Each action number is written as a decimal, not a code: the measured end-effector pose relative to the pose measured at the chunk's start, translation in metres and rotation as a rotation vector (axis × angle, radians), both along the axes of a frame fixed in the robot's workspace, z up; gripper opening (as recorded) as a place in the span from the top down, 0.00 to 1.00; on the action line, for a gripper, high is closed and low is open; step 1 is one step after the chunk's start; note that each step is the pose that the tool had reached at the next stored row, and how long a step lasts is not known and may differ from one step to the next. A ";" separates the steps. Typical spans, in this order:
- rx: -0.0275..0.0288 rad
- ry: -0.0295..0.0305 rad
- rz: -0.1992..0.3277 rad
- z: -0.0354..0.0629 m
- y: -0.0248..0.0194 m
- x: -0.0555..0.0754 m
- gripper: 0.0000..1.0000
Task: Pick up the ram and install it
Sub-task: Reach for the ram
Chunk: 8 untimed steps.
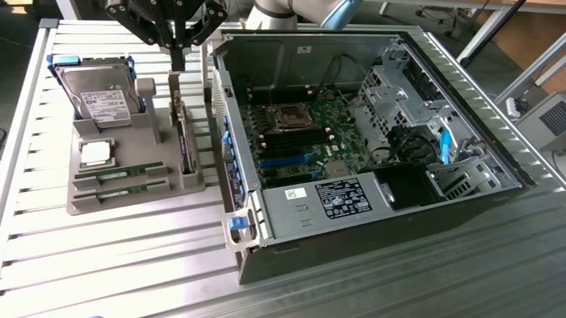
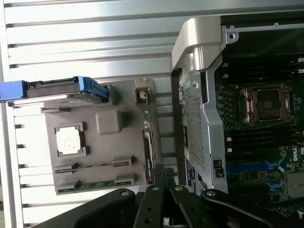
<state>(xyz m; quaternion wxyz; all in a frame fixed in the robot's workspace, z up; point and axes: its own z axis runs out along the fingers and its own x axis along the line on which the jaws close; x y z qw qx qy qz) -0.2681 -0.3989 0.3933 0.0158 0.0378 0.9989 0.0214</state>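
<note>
A slatted metal surface [image 1: 132, 265] carries an open computer case [image 1: 265, 225] across the centre and right of the exterior view, its motherboard [image 1: 309, 132] exposed. A grey parts tray [image 1: 89, 207] sits at the left. On the tray, a hard drive [image 1: 102, 99] leans at the upper left and a dark expansion card [image 1: 184, 132] stands upright along the edge nearest the case. The tool [image 1: 177, 63] hangs at the top of the frame over that card edge, its fingers apparently pressed together with nothing between them. Below the drive lies the square silver processor [image 1: 95, 154]. The ram [image 1: 119, 173] sits in the tray's lower-left part, just beside a second stick [image 1: 119, 193], both in their slots and not yet lifted. From the tool the ram lies toward the lower left of the frame, clear of the fingers. Its long axis runs nearly left to right across the picture, crosswise to the card.
</note>
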 end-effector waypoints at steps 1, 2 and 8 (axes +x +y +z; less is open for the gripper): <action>0.0001 -0.0006 0.000 0.0000 0.0000 -0.006 0.91; -0.0001 -0.0008 0.000 0.0000 0.0000 -0.010 0.91; 0.0000 -0.0038 0.000 0.0000 0.0000 -0.041 0.91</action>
